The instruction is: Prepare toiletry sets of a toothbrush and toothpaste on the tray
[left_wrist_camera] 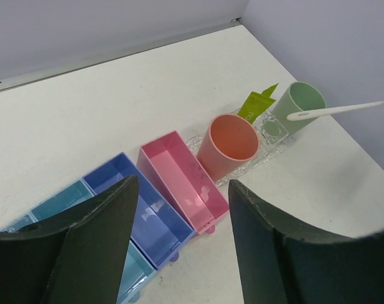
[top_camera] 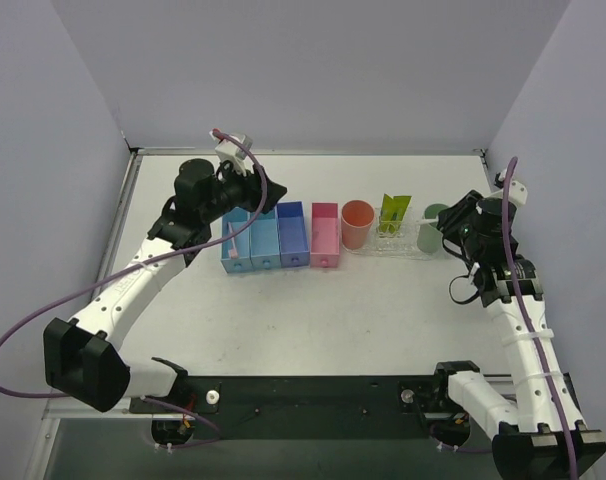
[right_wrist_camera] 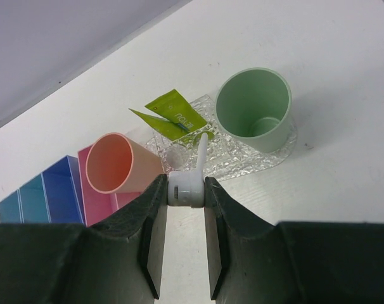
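The right pincer (right_wrist_camera: 182, 187) is narrowed onto the thick white end of the toothbrush (right_wrist_camera: 201, 152), one jaw pressing each side. The thin stem runs straight ahead from the jaws, out over the clear tray (right_wrist_camera: 277, 155). Whether its far tip touches anything cannot be told.

Just past that tip the lime toothpaste (right_wrist_camera: 173, 117) tubes lean together on the tray. The green cup (right_wrist_camera: 255, 107) stands on the tray ahead and to the right of the jaws. The orange cup (right_wrist_camera: 119, 164) stands ahead and to the left, at the tray's other end. Beyond the orange cup, further left, sit the pink box (right_wrist_camera: 94, 183) and then the blue bins (right_wrist_camera: 43, 193), side by side.

The left pincer (left_wrist_camera: 182, 183) stands wide with nothing between its jaws, hovering above the row of bins. The blue bins lie under its left jaw and the pink box lies below the gap. The orange cup and the tray are ahead and to its right.
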